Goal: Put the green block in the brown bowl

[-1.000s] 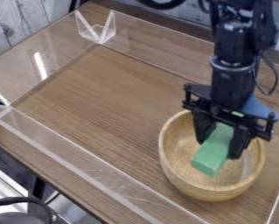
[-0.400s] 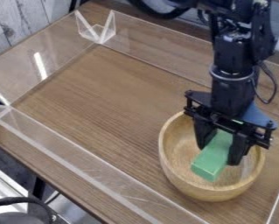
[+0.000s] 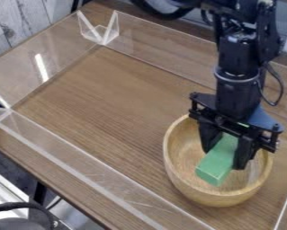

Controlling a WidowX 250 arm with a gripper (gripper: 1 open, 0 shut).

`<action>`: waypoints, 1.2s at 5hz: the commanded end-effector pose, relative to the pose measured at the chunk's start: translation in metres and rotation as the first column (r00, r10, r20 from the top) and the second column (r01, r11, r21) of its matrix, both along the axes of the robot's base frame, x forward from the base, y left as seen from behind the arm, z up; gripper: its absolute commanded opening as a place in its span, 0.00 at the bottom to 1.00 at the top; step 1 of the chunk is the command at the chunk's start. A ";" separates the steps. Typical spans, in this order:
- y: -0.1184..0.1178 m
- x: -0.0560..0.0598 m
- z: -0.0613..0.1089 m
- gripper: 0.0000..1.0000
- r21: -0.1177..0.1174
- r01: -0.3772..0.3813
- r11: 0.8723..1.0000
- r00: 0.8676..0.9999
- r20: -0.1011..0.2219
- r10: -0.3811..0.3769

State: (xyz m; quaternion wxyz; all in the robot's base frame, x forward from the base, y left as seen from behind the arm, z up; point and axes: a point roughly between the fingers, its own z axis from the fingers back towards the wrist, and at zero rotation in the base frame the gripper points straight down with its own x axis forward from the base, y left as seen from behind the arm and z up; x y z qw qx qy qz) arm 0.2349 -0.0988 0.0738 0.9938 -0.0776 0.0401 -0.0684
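We note the brown bowl (image 3: 219, 165) sits at the near right corner of the wood-grain table (image 3: 97, 99), close to the clear acrylic wall (image 3: 74, 166), with broad open tabletop to its left. The black gripper (image 3: 233, 153) points straight down into the bowl, fingers (image 3: 210, 142) partly spread, clasping the upper end of the green block (image 3: 217, 165). The matte block's lower end is inside the thick-rimmed, round bowl.

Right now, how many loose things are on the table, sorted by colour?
Green: 1, the green block, inside the bowl.
Light tan: 1, the brown bowl.
Total: 2.
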 end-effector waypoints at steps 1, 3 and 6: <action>0.002 0.005 0.008 0.00 -0.016 -0.009 1.000 1.000 0.029 0.009; 0.004 0.004 0.012 0.00 -0.023 -0.005 1.000 0.999 0.035 0.006; 0.004 0.007 0.003 0.00 -0.020 -0.011 1.000 1.000 0.012 0.011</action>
